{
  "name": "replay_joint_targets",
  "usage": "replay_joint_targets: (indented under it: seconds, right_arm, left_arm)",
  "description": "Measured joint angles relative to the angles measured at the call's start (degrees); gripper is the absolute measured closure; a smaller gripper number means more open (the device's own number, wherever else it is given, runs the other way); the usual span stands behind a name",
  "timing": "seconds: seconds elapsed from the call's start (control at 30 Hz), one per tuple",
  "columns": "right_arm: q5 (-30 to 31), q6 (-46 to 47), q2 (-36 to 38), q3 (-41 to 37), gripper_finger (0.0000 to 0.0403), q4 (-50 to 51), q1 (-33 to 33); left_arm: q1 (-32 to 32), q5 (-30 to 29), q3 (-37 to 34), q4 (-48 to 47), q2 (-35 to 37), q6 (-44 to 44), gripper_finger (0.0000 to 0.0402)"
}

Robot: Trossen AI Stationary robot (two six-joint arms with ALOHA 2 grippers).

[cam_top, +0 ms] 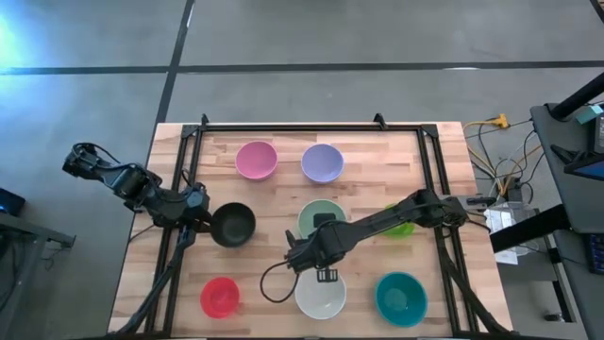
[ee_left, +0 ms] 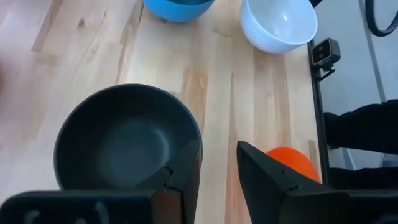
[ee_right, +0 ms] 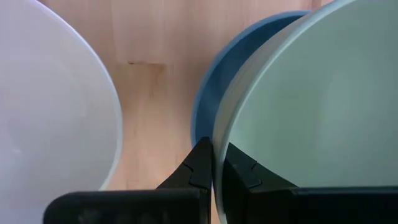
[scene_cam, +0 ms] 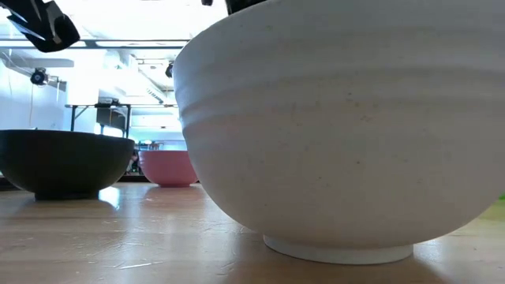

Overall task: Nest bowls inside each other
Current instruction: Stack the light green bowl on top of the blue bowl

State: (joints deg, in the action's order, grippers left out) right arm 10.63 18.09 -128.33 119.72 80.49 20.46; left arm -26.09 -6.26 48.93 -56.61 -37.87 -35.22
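Gripping the rim of the mint green bowl [ee_right: 311, 106], the right hand [ee_right: 217, 163] is pinching the thin wall between its two fingers, one inside and one outside. That bowl is sitting in a blue bowl [ee_right: 214, 81], whose rim is showing just beside it in the right wrist view; from above the pair is lying at the middle of the surface [cam_top: 274, 198], with the right arm reaching across it. The white bowl [cam_top: 320, 295] is standing just near of them, the teal bowl [cam_top: 401, 298] to its right and the red bowl [cam_top: 220, 297] at the near left. The pink bowl [cam_top: 256, 160] and the lavender bowl [cam_top: 322, 162] are waiting at the far side, and a lime green bowl [cam_top: 404, 225] is peeking out from under the right arm.

The left hand [ee_left: 217, 163] is hovering at the black bowl [cam_top: 232, 225] on the left, its fingers narrowly apart well above the rim; they are not touching it.

The main risk, as I judge it, is the pinch on one thin edge: the mint bowl could be tilting or slipping free when lifted. The blue bowl may also be clinging to it and coming up too, then dropping. The white bowl is standing very close, so a swing toward it could be knocking it aside.
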Motion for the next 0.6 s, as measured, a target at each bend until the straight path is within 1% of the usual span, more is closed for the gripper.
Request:
replay_joint_targets:
  seconds: [0.2, 0.47, 0.6]
  right_arm:
    - [-0.3, 0.4, 0.0, -1.7, 0.0394, -1.5, 0.0]
    - [-0.6, 0.4, 0.0, -1.9, 0.0394, -2.1, 0.0]
    - [-3.8, 0.6, 0.0, -2.0, 0.0394, -3.7, 0.0]
  left_arm:
    - [0.0, 0.0, 0.0, 0.3, 0.0, 0.0, 0.0311]
    - [0.0, 0.0, 0.0, 0.7, -0.1, -0.1, 0.0311]
    - [0.0, 0.0, 0.0, 0.7, -0.5, -0.1, 0.0311]
